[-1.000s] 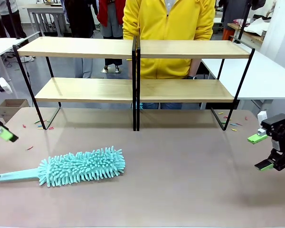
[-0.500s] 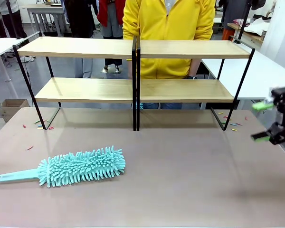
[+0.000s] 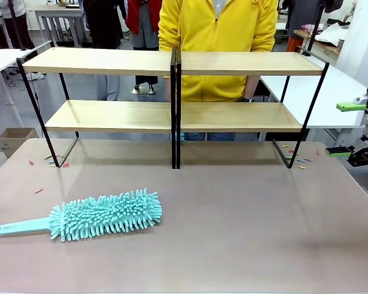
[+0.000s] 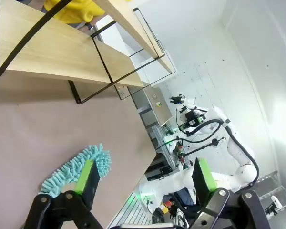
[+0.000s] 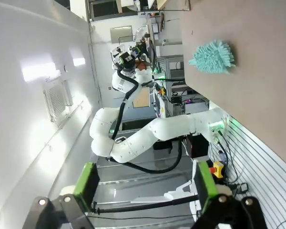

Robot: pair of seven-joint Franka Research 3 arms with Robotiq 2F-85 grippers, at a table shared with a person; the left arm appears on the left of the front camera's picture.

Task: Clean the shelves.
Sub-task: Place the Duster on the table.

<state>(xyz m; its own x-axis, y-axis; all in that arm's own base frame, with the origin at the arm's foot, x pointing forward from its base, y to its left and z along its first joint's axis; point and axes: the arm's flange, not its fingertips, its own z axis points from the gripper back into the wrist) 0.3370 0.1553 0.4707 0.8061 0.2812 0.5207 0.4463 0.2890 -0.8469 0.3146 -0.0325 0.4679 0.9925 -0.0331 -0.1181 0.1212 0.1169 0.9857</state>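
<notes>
Front view: 2 joined shelves (image 3: 172, 61), 4 boards in all, span the table's far side. 1 teal duster (image 3: 98, 215) lies near left. The right gripper (image 3: 346, 128), jaws spread and holding nothing, hangs at the right edge. Left wrist view: the left gripper (image 4: 145, 179), jaws spread, above 1 duster, shelves beyond. Right wrist view: spread green pads (image 5: 86, 179), duster far off.

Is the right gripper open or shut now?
Open. The right gripper has its green pads wide apart with nothing between them, and the front view shows the same.

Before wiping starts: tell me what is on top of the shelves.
All four boards of the shelves look bare. A person in yellow stands behind, partly hidden by the boards.
</notes>
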